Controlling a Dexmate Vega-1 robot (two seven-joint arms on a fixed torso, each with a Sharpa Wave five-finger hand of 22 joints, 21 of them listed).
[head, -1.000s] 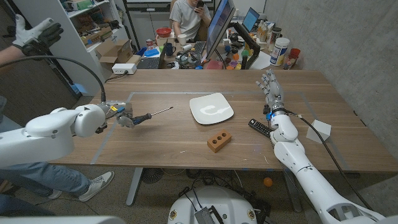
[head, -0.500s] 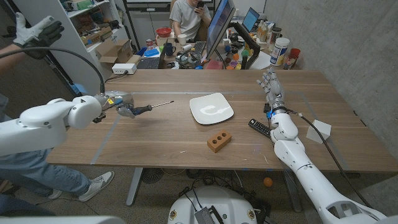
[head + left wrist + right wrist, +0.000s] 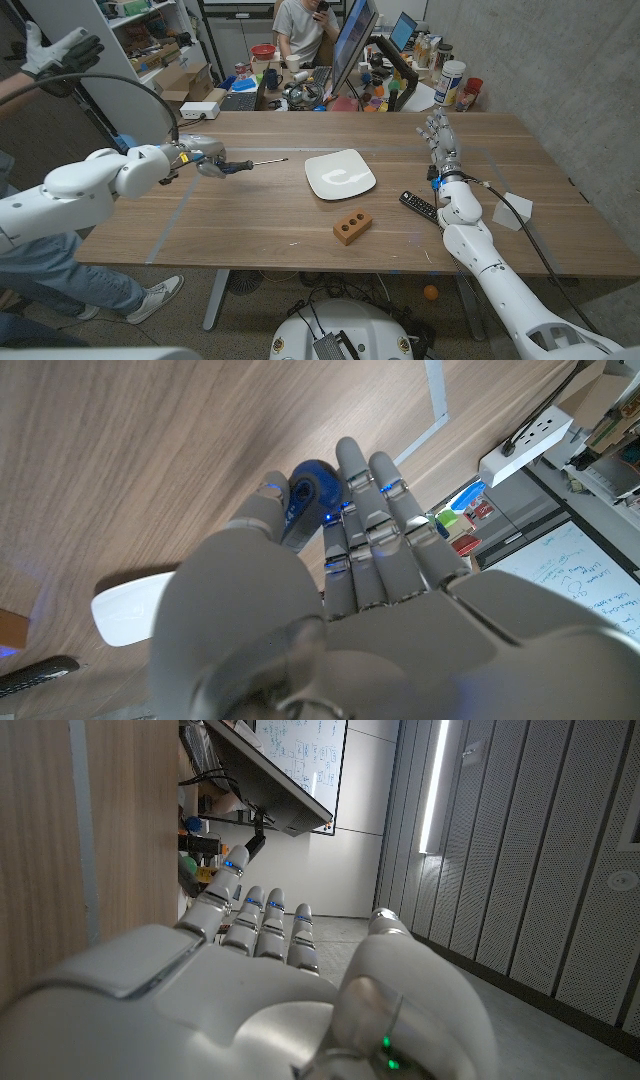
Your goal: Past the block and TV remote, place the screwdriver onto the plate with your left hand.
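A: Left hand [image 3: 207, 163] holds the screwdriver [image 3: 245, 164] by its handle, lifted over the table's [image 3: 250, 215] left half, shaft pointing at the plate [image 3: 340, 174]. In the left wrist view its fingers [image 3: 372, 520] wrap the blue handle end.

B: Risk?

A: Long shaft sticks out ahead of the grip. If the hand dips on the way over, my guess is the tip catches the plate's near rim and shoves it. The plate is shallow and square, so a tilted release could let the tool roll off.

B: Block and remote?

A: Brick-coloured block [image 3: 352, 226] sits toward the front edge below the plate. TV remote [image 3: 418, 206] is right of it, beside the right arm. Neither is on the straight line from hand to plate.

B: Room?

A: Bare wood between hand and plate. The back edge is near, with a power strip [image 3: 199, 110] just past it.

B: Right hand?

A: Right hand [image 3: 436, 137] is held level near the right edge, fingers spread, holding nothing.
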